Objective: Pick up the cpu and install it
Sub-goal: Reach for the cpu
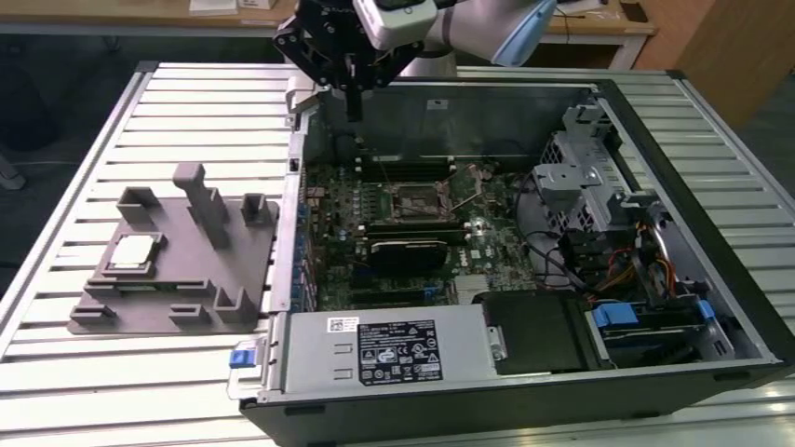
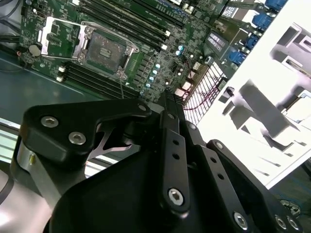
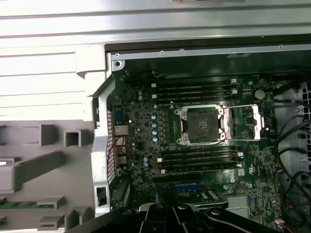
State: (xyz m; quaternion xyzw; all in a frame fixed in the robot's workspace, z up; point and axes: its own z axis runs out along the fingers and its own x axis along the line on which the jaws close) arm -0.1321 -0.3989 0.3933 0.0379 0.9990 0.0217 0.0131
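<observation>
Status: pick-up not begun, install not begun.

- The cpu [image 1: 134,252] lies flat in a recess of the grey tray [image 1: 162,315], silver top up, on the slatted table [image 1: 74,140] at the exterior view's left, well apart from the arm.
- The gripper [image 1: 357,112] hangs over the far wall of the open computer case [image 1: 534,410], near its corner on the tray side. Its fingers point down and are pressed together with nothing between them; the second wrist view shows them the same way, meeting at the tip [image 2: 167,99].
- The socket [image 3: 201,125] on the motherboard looks ready to take the chip: its metal load plate is swung open to one side and the dark contact field is bare. It sits between the rows of memory slots in both wrist views [image 2: 107,48].

Judgement — nothing of the task is done so far. The chip is ungrasped and the socket is empty, so the grasp, the carry across to the case and the seating are all left.

Writing: the power supply [image 1: 372,377] at the near end of the case carries a large black-and-white label [image 1: 400,352] and, just beside it, a small white sticker [image 1: 342,324] — the print on both is too fine to read. No marking can be made out on the cpu lid.
</observation>
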